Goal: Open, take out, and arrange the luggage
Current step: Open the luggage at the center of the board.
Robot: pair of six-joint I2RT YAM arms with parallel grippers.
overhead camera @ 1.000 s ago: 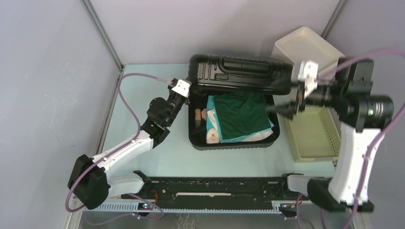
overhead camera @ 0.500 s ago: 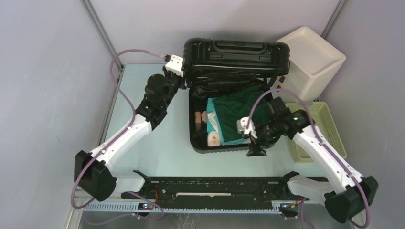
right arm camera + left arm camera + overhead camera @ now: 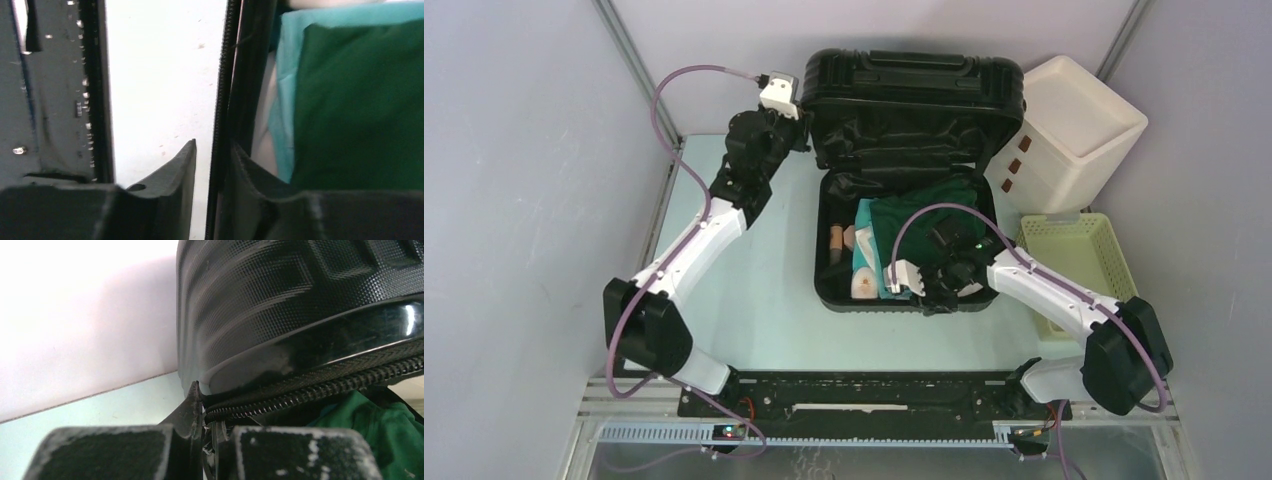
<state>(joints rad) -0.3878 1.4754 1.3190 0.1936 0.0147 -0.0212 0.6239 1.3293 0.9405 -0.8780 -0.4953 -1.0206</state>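
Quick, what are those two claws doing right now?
left gripper: shut on the luggage lid's edge.
right gripper: astride the luggage's front rim; grip cannot be told.

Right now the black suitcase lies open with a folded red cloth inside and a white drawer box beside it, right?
Not quite. The folded cloth inside is dark green, not red, as the top view shows. The black suitcase is open, with the white drawer box beside it.
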